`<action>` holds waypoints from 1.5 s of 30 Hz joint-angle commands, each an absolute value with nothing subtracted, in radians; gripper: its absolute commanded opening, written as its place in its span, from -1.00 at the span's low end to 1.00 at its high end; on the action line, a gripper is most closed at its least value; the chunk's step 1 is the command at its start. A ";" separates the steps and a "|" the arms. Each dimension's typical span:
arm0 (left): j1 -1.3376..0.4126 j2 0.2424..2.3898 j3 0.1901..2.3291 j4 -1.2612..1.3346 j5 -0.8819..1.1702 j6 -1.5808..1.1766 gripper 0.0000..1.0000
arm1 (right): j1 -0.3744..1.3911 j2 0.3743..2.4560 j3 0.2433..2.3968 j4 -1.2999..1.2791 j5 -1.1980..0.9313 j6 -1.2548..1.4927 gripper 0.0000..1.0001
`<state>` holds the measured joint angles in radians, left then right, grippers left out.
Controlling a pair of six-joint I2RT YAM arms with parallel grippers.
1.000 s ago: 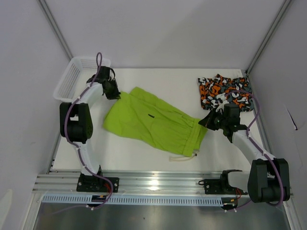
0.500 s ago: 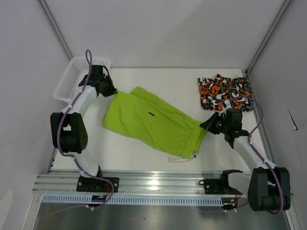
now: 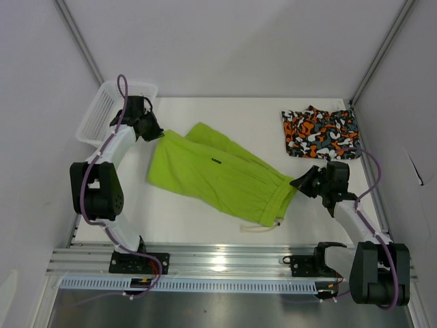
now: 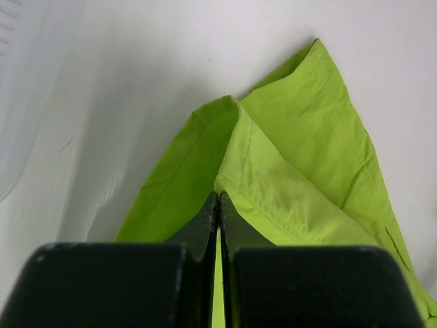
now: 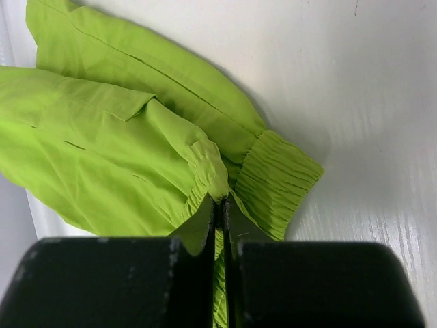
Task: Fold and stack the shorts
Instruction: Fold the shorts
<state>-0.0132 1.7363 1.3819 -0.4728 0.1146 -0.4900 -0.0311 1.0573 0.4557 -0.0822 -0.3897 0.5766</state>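
The lime green shorts (image 3: pixel 215 171) lie stretched slantwise across the table, white drawstring (image 3: pixel 263 225) trailing at the near edge. My left gripper (image 3: pixel 159 132) is shut on their far-left leg hem (image 4: pixel 235 174). My right gripper (image 3: pixel 298 182) is shut on the ribbed waistband (image 5: pixel 212 174) at the right end. The fabric is pulled taut between the two. The camo shorts (image 3: pixel 319 131), orange, black, grey and white, lie flat at the far right corner, apart from both grippers.
A white mesh basket (image 3: pixel 102 113) stands at the far left beside the left arm. Grey walls close in the left, back and right sides. A metal rail (image 3: pixel 218 258) runs along the near edge.
Both grippers have pulled outward, the left toward the far left and the right toward the near right, spreading the green shorts longer and flatter.
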 commanded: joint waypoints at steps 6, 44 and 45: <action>-0.003 1.701 1.359 -0.413 0.098 -0.509 -1.00 | -0.063 1.104 0.436 -0.011 -0.405 0.607 -1.00; -0.023 1.819 1.445 -0.068 0.173 -0.610 -1.00 | -0.026 0.870 0.250 -0.038 -0.246 0.790 -1.00; -0.028 1.868 1.460 -0.061 0.181 -0.612 -1.00 | -0.026 0.879 0.252 -0.047 -0.212 0.792 -1.00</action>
<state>-0.0177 1.7855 1.4055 -0.1780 0.1619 -0.5873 -0.0181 0.8536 0.2562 -0.0513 -0.3157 0.7609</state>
